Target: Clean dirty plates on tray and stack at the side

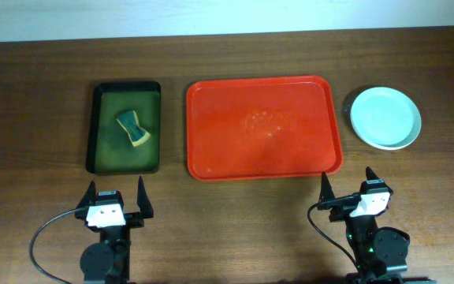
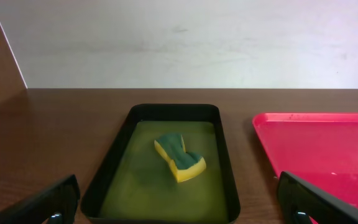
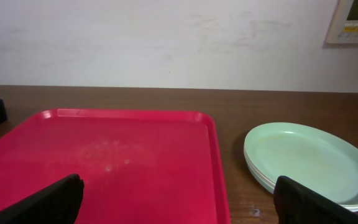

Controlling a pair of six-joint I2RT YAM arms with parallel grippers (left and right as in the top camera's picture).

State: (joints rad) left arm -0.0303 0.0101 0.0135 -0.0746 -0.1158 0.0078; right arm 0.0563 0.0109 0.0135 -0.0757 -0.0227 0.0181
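The red tray point(image 1: 263, 126) lies at the table's middle with nothing on it but faint pale specks; it also shows in the right wrist view point(image 3: 117, 168) and the left wrist view point(image 2: 322, 149). The plates point(image 1: 385, 117) sit in one stack on the table right of the tray, a pale mint one on top, also in the right wrist view point(image 3: 309, 162). My left gripper point(image 1: 117, 199) is open and empty near the front edge, below the black tray. My right gripper point(image 1: 347, 186) is open and empty in front of the red tray's right corner.
A black tray point(image 1: 124, 126) with greenish liquid stands left of the red tray and holds a yellow-and-green sponge point(image 1: 134, 128), also in the left wrist view point(image 2: 179, 155). A white wall runs behind the table.
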